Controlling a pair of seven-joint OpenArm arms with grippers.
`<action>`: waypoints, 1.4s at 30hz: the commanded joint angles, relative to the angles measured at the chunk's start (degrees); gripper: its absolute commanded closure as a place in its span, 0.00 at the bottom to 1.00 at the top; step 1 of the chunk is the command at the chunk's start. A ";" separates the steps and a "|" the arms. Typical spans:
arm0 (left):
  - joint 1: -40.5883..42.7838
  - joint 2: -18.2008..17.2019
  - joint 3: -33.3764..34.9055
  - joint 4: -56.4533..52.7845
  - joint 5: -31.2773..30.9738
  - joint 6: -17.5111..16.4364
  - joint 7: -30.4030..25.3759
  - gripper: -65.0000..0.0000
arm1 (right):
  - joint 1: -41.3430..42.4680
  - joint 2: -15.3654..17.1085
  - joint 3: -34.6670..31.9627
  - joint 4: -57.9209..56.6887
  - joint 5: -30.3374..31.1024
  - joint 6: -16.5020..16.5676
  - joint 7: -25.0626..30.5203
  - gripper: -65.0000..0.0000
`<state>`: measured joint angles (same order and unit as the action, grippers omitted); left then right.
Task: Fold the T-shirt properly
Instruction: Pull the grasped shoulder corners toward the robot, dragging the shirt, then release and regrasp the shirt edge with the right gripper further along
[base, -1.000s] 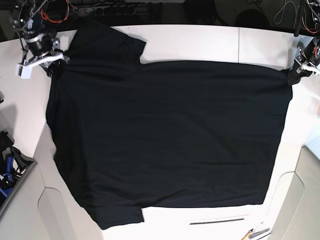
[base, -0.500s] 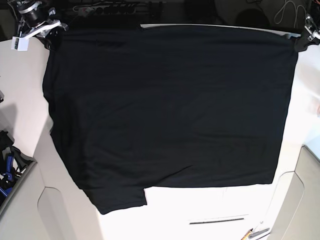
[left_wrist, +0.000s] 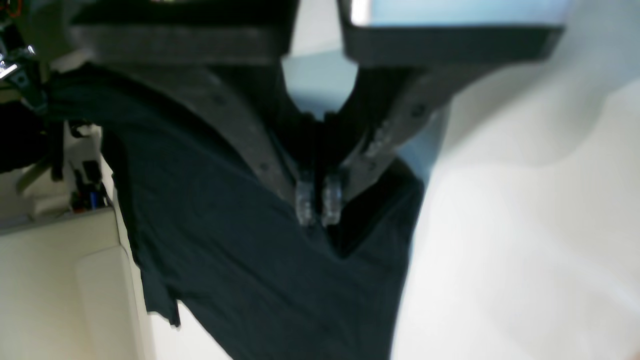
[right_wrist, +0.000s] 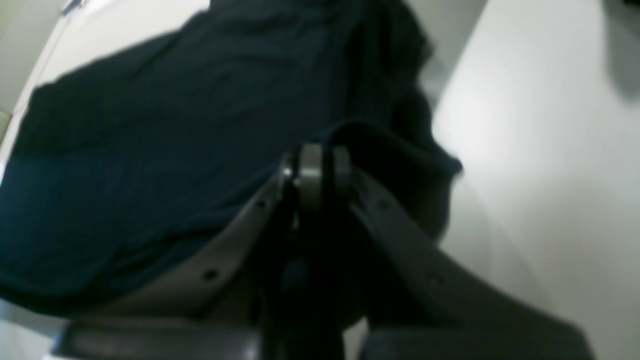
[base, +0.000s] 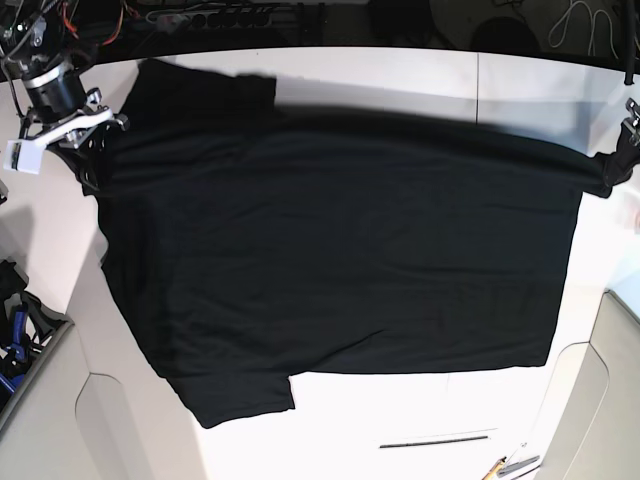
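A large black T-shirt (base: 340, 280) is spreading across a white table (base: 400, 450), its plain side showing in the base view, while two robot grippers are holding it by its far edge, one near each end. The raised edge is running between them, sagging slightly in the middle, with the cloth sloping down toward the near side and lying on the tabletop. At the near left of the base view, a flap of the shirt is jutting out beyond the rest of the hem, and behind the raised edge, near the right gripper, another piece of black cloth is showing.

The right gripper (base: 92, 180), at the left of the base view, is closing its fingers together on the shirt, and its wrist view is showing the fabric bunching at the tips and draping to one side. The left gripper (base: 602, 170), at the right of the base view, is pinching the opposite end, its fingers pressed together with a fold of cloth hanging below them.

Near the front edge of the table, toward the right of the base view, a yellow-tipped pencil-like item (base: 495, 468) is lying just beside a slim gray tool (base: 518, 467).
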<state>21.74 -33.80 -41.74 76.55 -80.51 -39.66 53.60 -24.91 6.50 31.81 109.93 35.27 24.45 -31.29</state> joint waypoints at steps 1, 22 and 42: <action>-1.09 -1.29 -0.59 0.76 0.13 -0.34 -1.99 1.00 | 1.44 0.46 -0.13 -0.15 0.66 0.00 1.31 1.00; -8.59 -0.96 11.89 0.74 25.59 1.79 -17.27 1.00 | 24.39 1.40 -7.10 -24.28 -7.82 -0.02 4.96 1.00; -9.84 -0.94 11.89 0.74 26.29 1.95 -17.62 0.63 | 26.18 3.28 -6.95 -26.08 -8.26 -0.17 4.98 0.54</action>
<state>12.51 -33.34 -29.32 76.49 -53.25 -37.56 37.21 0.47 9.17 24.62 82.54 26.04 24.01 -27.90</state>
